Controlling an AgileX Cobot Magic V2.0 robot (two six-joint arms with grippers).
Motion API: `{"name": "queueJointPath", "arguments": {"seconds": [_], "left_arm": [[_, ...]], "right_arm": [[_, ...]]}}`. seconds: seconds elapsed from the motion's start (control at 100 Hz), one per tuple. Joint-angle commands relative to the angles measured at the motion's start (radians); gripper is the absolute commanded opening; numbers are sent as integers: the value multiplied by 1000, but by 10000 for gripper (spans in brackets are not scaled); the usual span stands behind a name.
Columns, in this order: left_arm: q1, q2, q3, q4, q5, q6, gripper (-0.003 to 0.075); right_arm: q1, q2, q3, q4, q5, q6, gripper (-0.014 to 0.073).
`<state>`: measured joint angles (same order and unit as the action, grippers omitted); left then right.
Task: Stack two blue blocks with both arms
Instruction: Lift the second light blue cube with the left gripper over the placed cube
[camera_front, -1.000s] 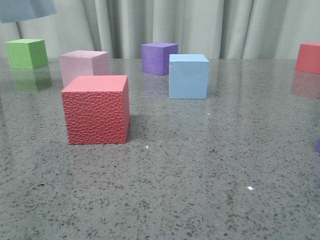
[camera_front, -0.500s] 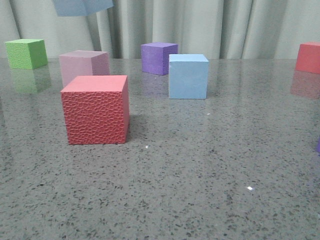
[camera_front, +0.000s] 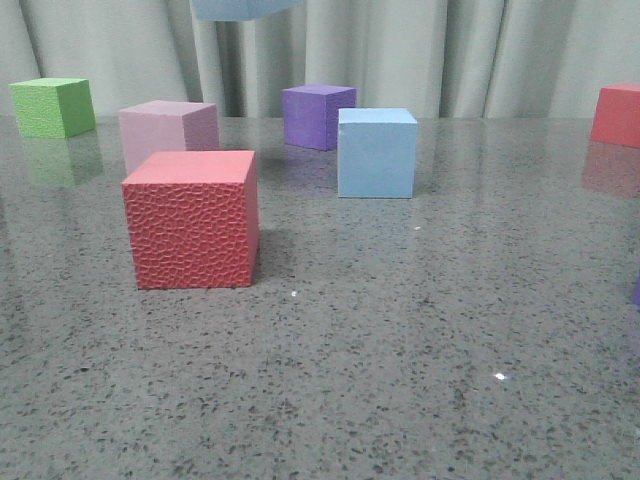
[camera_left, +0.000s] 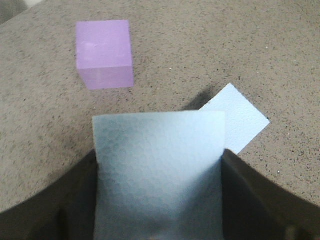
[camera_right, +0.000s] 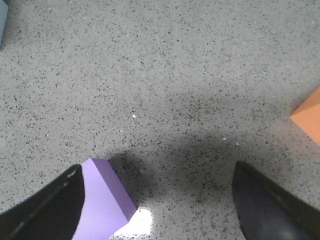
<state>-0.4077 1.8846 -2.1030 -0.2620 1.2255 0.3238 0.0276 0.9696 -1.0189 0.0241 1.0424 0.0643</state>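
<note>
One blue block (camera_left: 159, 175) is being squeezed between the fingers of the left gripper (camera_left: 159, 220) and is being carried high in the air, farther right than half a second ago. The other blue block (camera_front: 377, 152) is being left on the table (camera_front: 400, 340), below and just beside the gripper, near the purple cube (camera_front: 318, 116). The right gripper (camera_right: 160, 210) is being held wide open with nothing between its fingers, a light purple block (camera_right: 102, 200) sitting by one of them.

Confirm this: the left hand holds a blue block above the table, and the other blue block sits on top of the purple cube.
Not quite. The left hand does hold a blue block above the table, but the other blue block sits on the table itself, beside the purple cube, not on top of it. The front view shows this.
</note>
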Motion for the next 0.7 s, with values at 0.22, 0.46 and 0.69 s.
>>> {"name": "queueJointPath", "arguments": {"seconds": [0.22, 0.46, 0.69], "left_arm": [[-38, 87, -218, -39, 25, 23, 251], [-52, 108, -237, -62, -5, 76, 251], [-57, 108, -237, -63, -5, 86, 251]], "right_arm": [[-7, -14, -23, 4, -50, -7, 600], [-7, -13, -23, 3, -50, -7, 600], [-7, -12, -23, 3, -50, -7, 600]]}}
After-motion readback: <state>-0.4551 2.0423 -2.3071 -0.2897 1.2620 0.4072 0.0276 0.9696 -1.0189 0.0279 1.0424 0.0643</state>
